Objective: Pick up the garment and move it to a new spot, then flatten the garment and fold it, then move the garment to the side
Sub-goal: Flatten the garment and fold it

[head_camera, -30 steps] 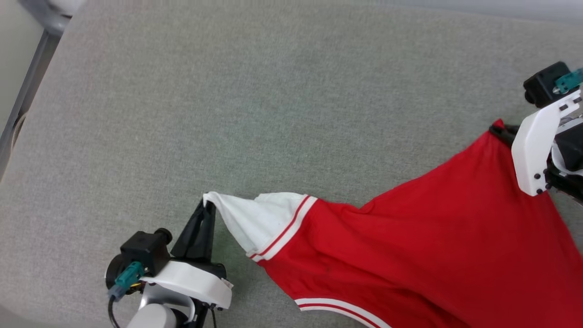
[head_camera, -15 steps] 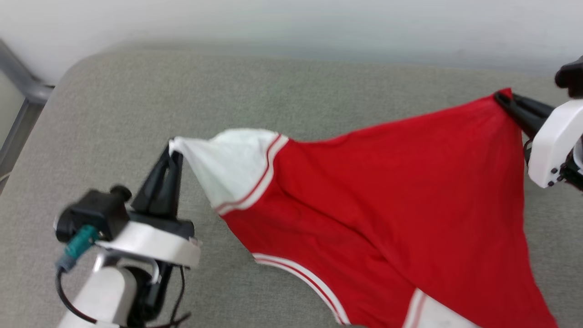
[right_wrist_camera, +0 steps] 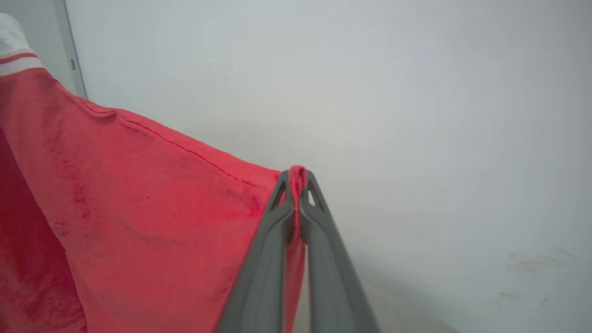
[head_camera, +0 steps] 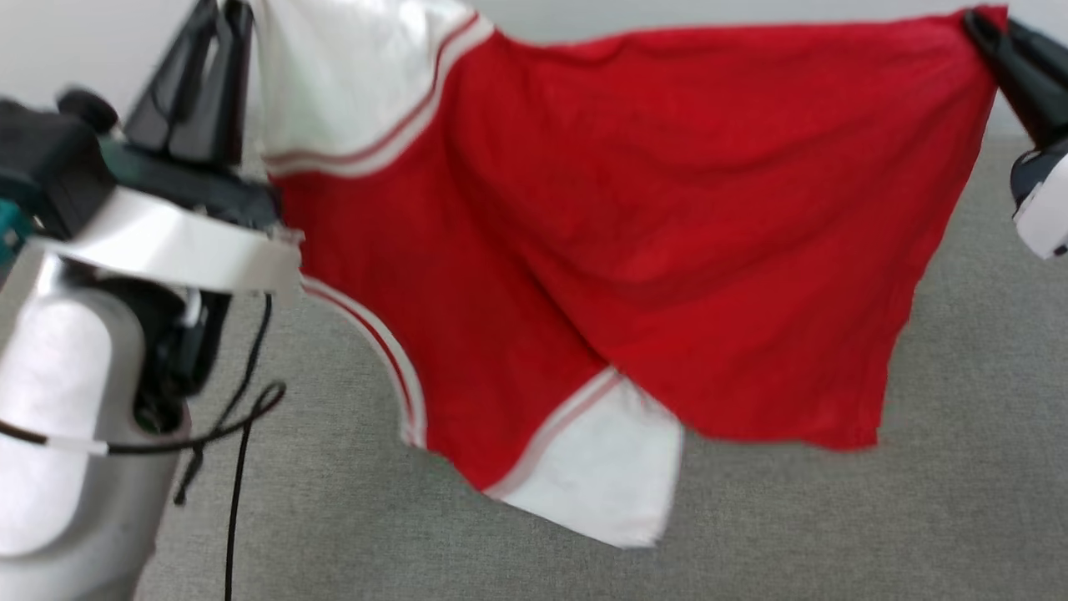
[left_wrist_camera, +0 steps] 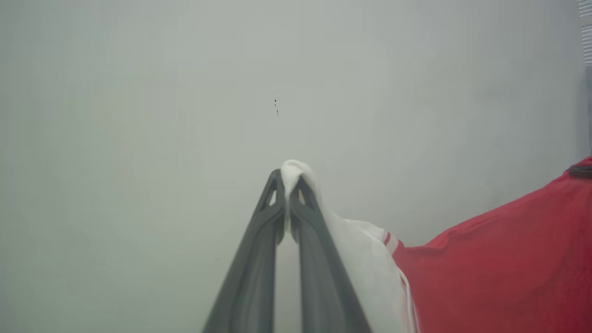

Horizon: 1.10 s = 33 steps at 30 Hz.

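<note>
**A:** Where is the garment held, and by what?

**B:** The garment (head_camera: 634, 250) is hung spread between both arms, above the grey upholstered surface (head_camera: 834, 517). The tip of a white sleeve (left_wrist_camera: 300, 173) is pinched by the left gripper (left_wrist_camera: 287, 175), its fingers pressed together on the cloth. A red corner is clamped in the right gripper (right_wrist_camera: 297, 175), whose jaws are likewise closed on the fabric.

**A:** How are the edges laid out?

**B:** The top edge is drawn almost straight from one grip to the other. The lower edge is left loose. A second white sleeve (head_camera: 601, 476) is hung lowest, near the middle, and the red hem is ended in a corner toward the right. The striped trim (head_camera: 392, 367) is curved down the left side. The head view is blurred, so it cannot be settled whether the low sleeve is touching the surface. It seems to be held just above it.

**A:** And the room around it?

**B:** Open grey surface is seen below and in front of the cloth. A pale wall (left_wrist_camera: 138, 115) is seen beyond both sets of fingertips. A black cable (head_camera: 242, 434) is draped beside the left forearm (head_camera: 67, 417), apart from the cloth.
</note>
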Tool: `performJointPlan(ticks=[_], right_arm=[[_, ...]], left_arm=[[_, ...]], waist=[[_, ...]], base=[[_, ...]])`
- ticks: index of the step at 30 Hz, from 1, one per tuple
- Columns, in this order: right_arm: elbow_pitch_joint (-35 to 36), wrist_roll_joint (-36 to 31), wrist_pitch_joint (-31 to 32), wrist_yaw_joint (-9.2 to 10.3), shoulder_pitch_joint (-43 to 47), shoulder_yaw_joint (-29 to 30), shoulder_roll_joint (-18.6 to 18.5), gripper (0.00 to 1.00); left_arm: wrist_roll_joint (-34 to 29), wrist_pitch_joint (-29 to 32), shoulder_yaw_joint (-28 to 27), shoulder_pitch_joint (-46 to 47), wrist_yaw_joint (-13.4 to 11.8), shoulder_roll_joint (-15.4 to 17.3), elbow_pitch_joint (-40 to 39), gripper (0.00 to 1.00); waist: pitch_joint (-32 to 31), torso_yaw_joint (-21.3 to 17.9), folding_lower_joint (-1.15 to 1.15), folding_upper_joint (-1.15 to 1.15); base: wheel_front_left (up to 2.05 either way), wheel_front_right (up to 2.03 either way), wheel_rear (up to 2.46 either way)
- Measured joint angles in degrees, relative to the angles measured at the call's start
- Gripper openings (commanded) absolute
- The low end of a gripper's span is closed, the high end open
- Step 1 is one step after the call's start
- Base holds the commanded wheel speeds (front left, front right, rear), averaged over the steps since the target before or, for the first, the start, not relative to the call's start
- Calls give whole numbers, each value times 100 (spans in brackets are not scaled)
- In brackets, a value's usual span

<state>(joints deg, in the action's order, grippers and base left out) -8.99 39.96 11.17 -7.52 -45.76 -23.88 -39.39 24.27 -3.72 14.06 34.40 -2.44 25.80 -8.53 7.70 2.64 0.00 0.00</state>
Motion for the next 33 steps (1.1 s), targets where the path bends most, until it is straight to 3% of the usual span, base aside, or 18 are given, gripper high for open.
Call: performJointPlan(ticks=[7, 16, 24, 33], right_arm=[[400, -334, 272, 0, -176, 634, 250, 0], [465, -647, 616, 0, -851, 1012, 442, 0], [-207, -1087, 686, 0, -2352, 1031, 576, 0], [-1316, -1505, 311, 0, -4046, 751, 880, 0]], left_arm=[[-75, 159, 89, 1099, 232, 19, 200, 0], [-35, 290, 146, 2418, 503, -27, 891, 0], [-97, 349, 220, 4080, 738, -9, 1762, 0], [-255, 185, 515, 6099, 911, -100, 2960, 0]], waist=[[120, -65, 0, 0], [559, -116, 0, 0], [1326, -191, 1, 0], [2127, -331, 2, 0]], base=[[0, 0, 0], [0, 0, 0], [0, 0, 0], [0, 0, 0]])
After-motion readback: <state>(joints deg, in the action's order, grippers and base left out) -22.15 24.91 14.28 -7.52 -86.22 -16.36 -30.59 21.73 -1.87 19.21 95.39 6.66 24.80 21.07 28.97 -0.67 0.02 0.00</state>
